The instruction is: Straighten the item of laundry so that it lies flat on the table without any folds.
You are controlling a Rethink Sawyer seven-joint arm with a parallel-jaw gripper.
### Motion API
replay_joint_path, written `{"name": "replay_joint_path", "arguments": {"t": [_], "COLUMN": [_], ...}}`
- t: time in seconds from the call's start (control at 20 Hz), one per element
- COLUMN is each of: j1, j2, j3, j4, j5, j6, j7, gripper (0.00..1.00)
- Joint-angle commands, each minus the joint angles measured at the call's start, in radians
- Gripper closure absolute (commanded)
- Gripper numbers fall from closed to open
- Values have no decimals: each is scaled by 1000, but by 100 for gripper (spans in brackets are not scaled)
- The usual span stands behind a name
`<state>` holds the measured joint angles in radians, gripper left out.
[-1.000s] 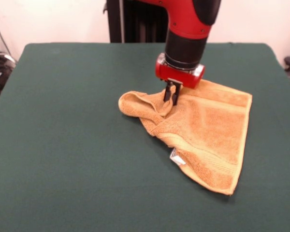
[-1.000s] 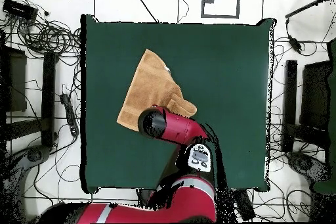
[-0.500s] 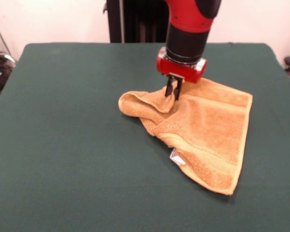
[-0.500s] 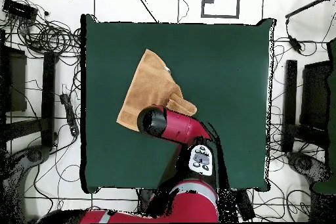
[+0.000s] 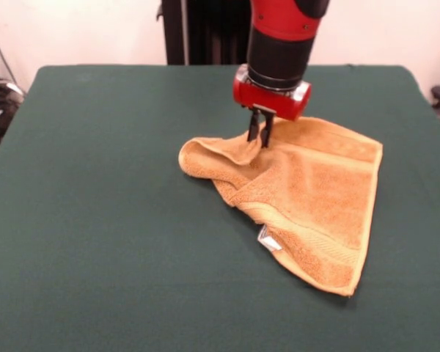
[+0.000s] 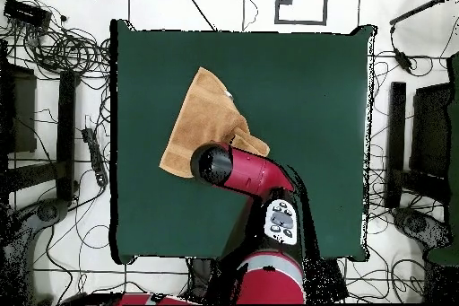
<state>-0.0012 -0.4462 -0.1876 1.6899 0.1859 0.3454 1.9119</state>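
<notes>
Green felt-covered desk (image 5: 95, 183) is carrying the rumpled orange-yellow terry towel (image 5: 315, 198) right of centre, and the red-and-black arm's hand (image 5: 259, 136) is pinching a raised fold near its far edge.

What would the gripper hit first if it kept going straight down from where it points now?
The gripper points down at the towel. It would meet the raised fold by the bunched corner first, with the table beneath; the fingertips may already touch the cloth.

We see the gripper (image 5: 259, 130) has gone up, pulling a bit of the towel (image 5: 308, 198) higher.
</notes>
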Motion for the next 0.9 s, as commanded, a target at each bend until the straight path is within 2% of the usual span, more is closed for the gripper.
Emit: {"name": "replay_joint_path", "arguments": {"t": [0.05, 0.55, 0.9], "j1": [-32, 1, 91], "j2": [56, 88, 103], "j3": [124, 86, -10], "j4": [20, 3, -14], "j5": [-6, -25, 10], "j6": [-20, -92, -95], "j7": [109, 137, 214], "gripper": [100, 100, 100]}}
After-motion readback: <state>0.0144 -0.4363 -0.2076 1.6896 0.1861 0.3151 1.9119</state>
